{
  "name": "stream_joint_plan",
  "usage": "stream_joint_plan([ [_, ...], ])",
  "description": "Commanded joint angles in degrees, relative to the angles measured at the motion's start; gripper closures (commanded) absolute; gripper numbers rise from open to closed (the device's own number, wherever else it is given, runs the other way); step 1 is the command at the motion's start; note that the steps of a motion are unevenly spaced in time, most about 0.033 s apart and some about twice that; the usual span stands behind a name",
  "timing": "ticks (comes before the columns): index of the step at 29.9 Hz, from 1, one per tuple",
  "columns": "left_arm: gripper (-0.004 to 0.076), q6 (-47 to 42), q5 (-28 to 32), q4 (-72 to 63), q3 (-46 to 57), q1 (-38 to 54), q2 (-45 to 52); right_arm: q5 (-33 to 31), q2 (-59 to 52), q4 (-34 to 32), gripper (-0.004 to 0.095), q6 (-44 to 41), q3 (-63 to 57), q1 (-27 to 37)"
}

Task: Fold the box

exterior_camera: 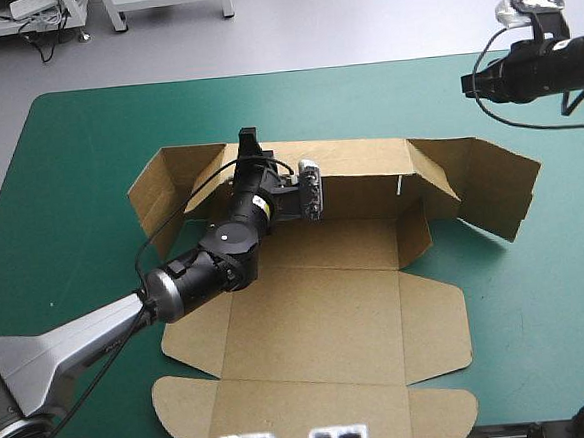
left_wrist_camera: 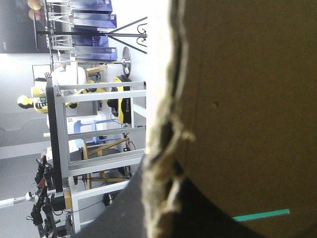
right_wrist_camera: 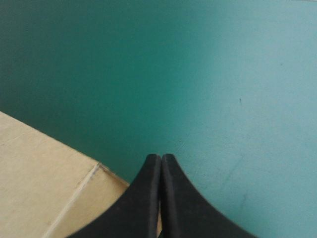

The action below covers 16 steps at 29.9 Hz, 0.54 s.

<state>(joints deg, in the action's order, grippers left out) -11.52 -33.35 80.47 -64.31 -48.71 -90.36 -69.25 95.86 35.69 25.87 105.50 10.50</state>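
- Board of the box [exterior_camera: 318,307], at its raised far wall, is pinched at the top edge by the left gripper [exterior_camera: 250,142], whose fingers are all but closed on it.
- Right gripper [right_wrist_camera: 161,159] is held empty, fingers pressed together, over the teal-green cover [right_wrist_camera: 223,74]; a box corner is seen just beside it.

The brown box [exterior_camera: 319,317] lies mid-worktop [exterior_camera: 77,154] on the teal-green cover, its far wall raised toward 12 o'clock and its side flaps angled up at 9 and 3 o'clock (near panels flat toward 6 o'clock). The left gripper [exterior_camera: 248,140], reaching in from 8 o'clock, meets that wall's top edge. The right arm [exterior_camera: 537,67] hangs at 2 o'clock, apart from the box
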Motion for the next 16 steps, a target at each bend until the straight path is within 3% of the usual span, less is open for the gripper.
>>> stream_joint_plan([
  [1,0.0734,-0.8,2.29,0.28,-0.88,-0.85,1.87,-2.65,6.12,3.18,0.0931,-0.39,7.83,-0.21],
  [6,0.0734,-0.8,2.15,0.55,-0.88,-0.85,1.54,-2.65,12.42,3.57,0.0931,-0.9,9.35,-0.21],
  [16,0.0734,-3.34,1.67,1.8,-0.88,-0.85,1.53,-2.76,9.86,0.55,0.0932,3.77,-1.91,-0.43],
])
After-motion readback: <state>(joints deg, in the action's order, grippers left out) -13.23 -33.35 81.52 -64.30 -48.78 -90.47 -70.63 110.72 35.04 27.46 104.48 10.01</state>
